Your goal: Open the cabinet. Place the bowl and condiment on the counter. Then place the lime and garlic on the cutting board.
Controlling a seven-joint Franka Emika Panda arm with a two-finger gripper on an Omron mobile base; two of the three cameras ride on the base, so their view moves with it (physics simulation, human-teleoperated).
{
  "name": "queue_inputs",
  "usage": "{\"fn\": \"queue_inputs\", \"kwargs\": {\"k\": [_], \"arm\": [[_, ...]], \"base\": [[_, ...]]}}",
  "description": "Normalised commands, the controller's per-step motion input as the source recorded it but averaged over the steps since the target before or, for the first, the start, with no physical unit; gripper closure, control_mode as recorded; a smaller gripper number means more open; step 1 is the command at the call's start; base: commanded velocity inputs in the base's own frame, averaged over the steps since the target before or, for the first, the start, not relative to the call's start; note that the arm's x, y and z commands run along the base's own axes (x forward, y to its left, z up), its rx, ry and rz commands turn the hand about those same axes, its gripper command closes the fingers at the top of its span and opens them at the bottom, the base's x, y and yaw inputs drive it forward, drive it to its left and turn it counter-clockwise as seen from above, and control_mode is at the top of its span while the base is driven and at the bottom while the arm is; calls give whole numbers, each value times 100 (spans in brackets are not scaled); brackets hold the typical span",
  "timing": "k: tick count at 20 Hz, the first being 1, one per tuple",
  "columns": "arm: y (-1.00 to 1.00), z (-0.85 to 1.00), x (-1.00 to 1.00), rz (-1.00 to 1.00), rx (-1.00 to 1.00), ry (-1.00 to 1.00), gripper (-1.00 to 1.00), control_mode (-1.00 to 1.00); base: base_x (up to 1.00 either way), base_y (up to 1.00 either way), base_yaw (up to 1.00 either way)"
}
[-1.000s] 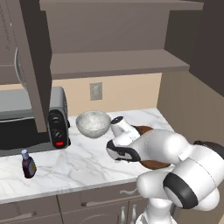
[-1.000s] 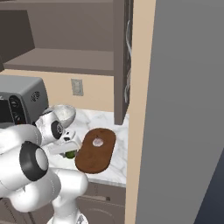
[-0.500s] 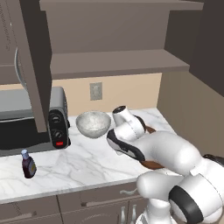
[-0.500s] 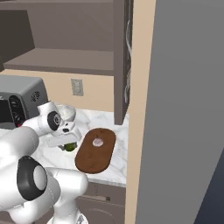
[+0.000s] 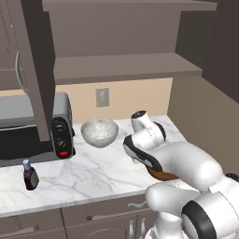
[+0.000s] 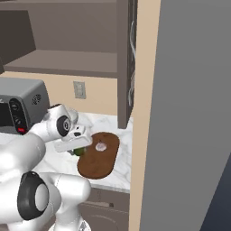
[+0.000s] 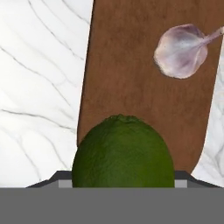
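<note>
My gripper [image 6: 77,148] is shut on the dark green lime [image 6: 80,151], holding it just over the near left end of the oval brown cutting board [image 6: 100,159]. In the hand view the lime [image 7: 123,151] sits between my fingertips, with the cutting board [image 7: 131,78] below it. The pinkish garlic [image 7: 181,50] lies on the board farther along, apart from the lime. The speckled bowl [image 5: 99,132] and the small dark condiment [image 5: 31,175] bottle stand on the marble counter [image 5: 84,172]. The cabinet [image 5: 121,65] is open, its door [image 5: 32,70] swung out at the left.
A grey toaster oven [image 5: 28,135] sits on the counter left of the bowl, under the open door. A tall grey panel [image 6: 189,113] stands right of the board. Drawers with silver pulls [image 5: 28,229] run below the counter edge.
My arm has swung right, carrying the lime from beside the board toward its near end. The garlic, bowl and condiment have stayed put.
</note>
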Motion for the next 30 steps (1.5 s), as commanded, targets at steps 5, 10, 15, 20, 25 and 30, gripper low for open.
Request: {"fn": "queue_inputs", "kwargs": {"k": [5, 10, 15, 20, 25, 30], "arm": [[-37, -10, 7, 12, 7, 0, 100, -100], [-12, -31, 20, 15, 2, 0, 100, -100], [-1, -26, 41, 14, 0, 0, 100, -100], [-9, 0, 23, 12, 2, 0, 100, -100], [-24, -1, 1, 9, 0, 0, 100, -100], [-19, -13, -9, 6, 0, 0, 100, -100]], "base": [[0, 0, 0], [0, 0, 0], [0, 0, 0], [0, 0, 0], [0, 0, 0], [0, 0, 0]]}}
